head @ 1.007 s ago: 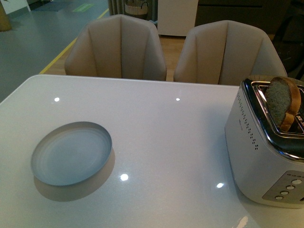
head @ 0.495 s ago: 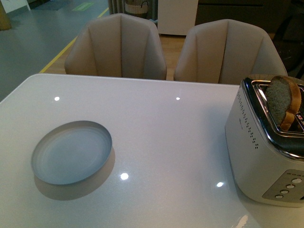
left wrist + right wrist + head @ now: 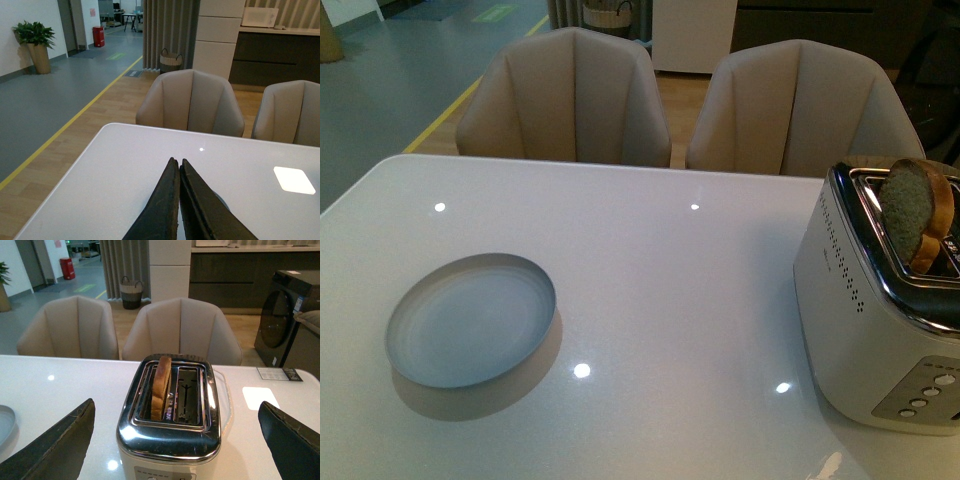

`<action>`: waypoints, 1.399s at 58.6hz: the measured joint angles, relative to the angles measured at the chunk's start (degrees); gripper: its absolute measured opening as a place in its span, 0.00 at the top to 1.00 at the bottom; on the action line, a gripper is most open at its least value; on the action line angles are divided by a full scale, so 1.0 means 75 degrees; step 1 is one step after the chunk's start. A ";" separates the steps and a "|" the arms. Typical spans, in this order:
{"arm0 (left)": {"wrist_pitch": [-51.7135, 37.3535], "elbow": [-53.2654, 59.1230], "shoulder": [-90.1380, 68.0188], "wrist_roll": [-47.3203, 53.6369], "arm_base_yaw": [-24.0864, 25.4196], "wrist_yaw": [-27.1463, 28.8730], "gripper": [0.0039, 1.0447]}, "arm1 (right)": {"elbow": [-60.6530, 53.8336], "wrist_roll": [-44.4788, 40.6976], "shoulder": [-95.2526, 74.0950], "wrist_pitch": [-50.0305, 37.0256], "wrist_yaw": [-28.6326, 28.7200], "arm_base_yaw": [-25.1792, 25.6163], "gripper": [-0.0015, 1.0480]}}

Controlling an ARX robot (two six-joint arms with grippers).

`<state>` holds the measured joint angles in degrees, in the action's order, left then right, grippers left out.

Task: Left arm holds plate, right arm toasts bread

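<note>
The pale blue-grey plate (image 3: 472,320) sits empty on the white table at the front left. A bread slice (image 3: 914,212) stands upright in a slot of the white and chrome toaster (image 3: 880,310) at the right. In the right wrist view the bread (image 3: 161,386) stands in one slot of the toaster (image 3: 170,415), and my right gripper (image 3: 175,440) is open with its fingers wide on either side of the toaster, above it. My left gripper (image 3: 176,161) is shut and empty above the table; a sliver of the plate (image 3: 220,203) shows behind its fingers. Neither arm shows in the front view.
Two beige chairs (image 3: 570,100) (image 3: 800,105) stand at the table's far edge. The toaster's buttons (image 3: 925,395) face the front. The edge of the plate (image 3: 4,425) shows at the side of the right wrist view.
</note>
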<state>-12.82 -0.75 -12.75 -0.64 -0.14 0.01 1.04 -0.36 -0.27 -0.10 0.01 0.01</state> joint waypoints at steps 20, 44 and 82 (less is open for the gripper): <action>0.1679 -0.0003 0.1626 0.0003 0.0000 0.0000 0.97 | 0.0000 0.0000 0.0000 0.0000 0.0003 0.0000 0.09; 0.1699 -0.0003 0.1652 0.0003 -0.0003 0.0000 0.97 | 0.0000 0.0003 0.0000 0.0003 0.0003 0.0000 0.09; 0.1699 -0.0003 0.1652 0.0015 -0.0003 0.0000 0.07 | 0.0000 0.0003 0.0000 0.0003 0.0000 0.0000 0.09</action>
<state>-0.08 -0.78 -0.36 -0.54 -0.16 0.01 1.04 -0.34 -0.27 -0.08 0.01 0.01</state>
